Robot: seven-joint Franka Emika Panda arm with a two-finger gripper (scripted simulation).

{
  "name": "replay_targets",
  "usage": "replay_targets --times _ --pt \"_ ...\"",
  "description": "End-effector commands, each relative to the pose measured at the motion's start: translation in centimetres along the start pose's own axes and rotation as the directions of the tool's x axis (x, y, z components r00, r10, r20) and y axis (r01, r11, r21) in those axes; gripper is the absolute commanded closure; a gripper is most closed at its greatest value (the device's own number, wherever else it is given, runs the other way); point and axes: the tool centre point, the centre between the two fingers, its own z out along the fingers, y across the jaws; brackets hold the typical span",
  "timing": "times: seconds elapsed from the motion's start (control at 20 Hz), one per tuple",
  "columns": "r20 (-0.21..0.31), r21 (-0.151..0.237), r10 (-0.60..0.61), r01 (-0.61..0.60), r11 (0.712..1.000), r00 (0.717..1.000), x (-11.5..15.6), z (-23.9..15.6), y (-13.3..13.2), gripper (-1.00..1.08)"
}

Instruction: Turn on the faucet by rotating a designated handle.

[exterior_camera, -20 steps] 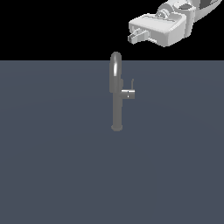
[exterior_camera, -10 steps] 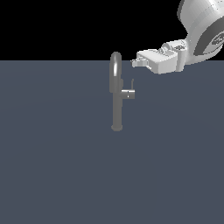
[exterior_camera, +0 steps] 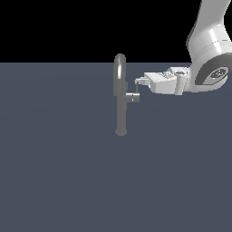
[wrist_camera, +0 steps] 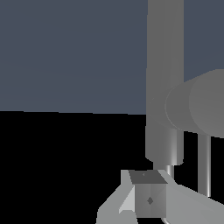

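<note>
I am watching the faucet standing upright on the grey floor, about the middle of the exterior view. Its handle is sticking out toward that view's right, with the thin lever rising from its end. The gripper is reaching in level from the right, its tip sitting right at the top of the lever; I cannot tell if it is touching. In the wrist view the handle is looming large and one finger is showing. I cannot tell whether the fingers are parted or closed.
</note>
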Motion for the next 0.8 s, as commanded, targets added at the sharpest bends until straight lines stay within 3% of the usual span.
replay_targets --times 0.0,0.25,0.75 --pt "0.022 0.024 0.023 -0.023 0.999 1.0 0.78 0.1 -0.11 1.08" --pt "0.041 0.043 0.042 -0.044 0.998 0.998 1.48 0.22 -0.15 1.08" --pt "0.034 0.036 0.034 -0.035 0.999 0.999 1.2 0.27 -0.13 1.08"
